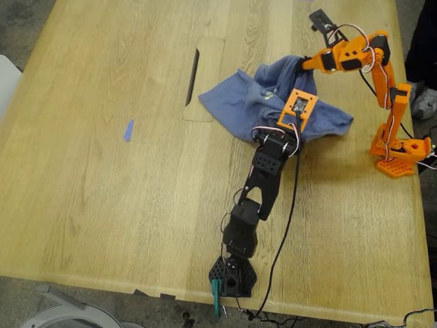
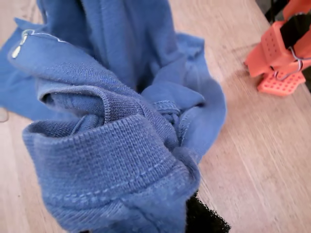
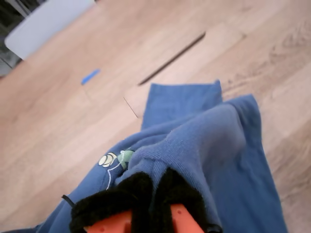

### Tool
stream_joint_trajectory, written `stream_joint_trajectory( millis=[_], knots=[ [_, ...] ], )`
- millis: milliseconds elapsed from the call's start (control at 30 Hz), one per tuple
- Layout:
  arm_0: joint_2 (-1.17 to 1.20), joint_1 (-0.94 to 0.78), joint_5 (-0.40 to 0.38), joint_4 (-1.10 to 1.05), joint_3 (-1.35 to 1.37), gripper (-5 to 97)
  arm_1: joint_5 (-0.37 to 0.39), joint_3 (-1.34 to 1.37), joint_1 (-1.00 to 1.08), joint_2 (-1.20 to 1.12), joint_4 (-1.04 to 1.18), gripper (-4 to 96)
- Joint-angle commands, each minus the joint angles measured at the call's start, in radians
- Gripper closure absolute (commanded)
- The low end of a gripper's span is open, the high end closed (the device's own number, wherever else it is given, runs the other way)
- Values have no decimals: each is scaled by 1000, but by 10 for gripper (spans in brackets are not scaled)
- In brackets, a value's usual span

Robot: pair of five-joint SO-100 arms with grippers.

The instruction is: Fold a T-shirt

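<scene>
Exterior view: crumpled slate-blue T-shirt (image 1: 273, 102), pinched by my first gripper (image 2: 194, 213) and second gripper (image 3: 155, 194).

Shirt (image 1: 273, 99) is bunched up on the desk (image 1: 102, 205), so most of it is folded under itself and its outline can't be read. The chest print (image 3: 118, 158) peeks out only partly in the second wrist view; the lettering is too small to make out. First gripper (image 2: 206, 221): just a black sliver shows under the cloth, jaws buried in a thick roll of hem, so no telling how they stand. In the exterior view the black arm (image 1: 263, 178) covers the shirt's near edge. A person's shoe (image 1: 425, 102) is cut off at the exterior view's right edge. The desk's near corners run out of frame.
</scene>
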Motion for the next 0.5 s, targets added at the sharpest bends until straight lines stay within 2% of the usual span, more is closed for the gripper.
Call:
stream_joint_trajectory(
  millis=[0,267,467],
  knots=[
    [141,-38,8,57,-123,918,-9,-91,8,77,-32,909],
    [201,-137,3,55,-235,919,-17,-163,34,86,-181,904],
    [202,-181,6,8,-288,919,-23,-212,40,89,-196,905]
  ],
)
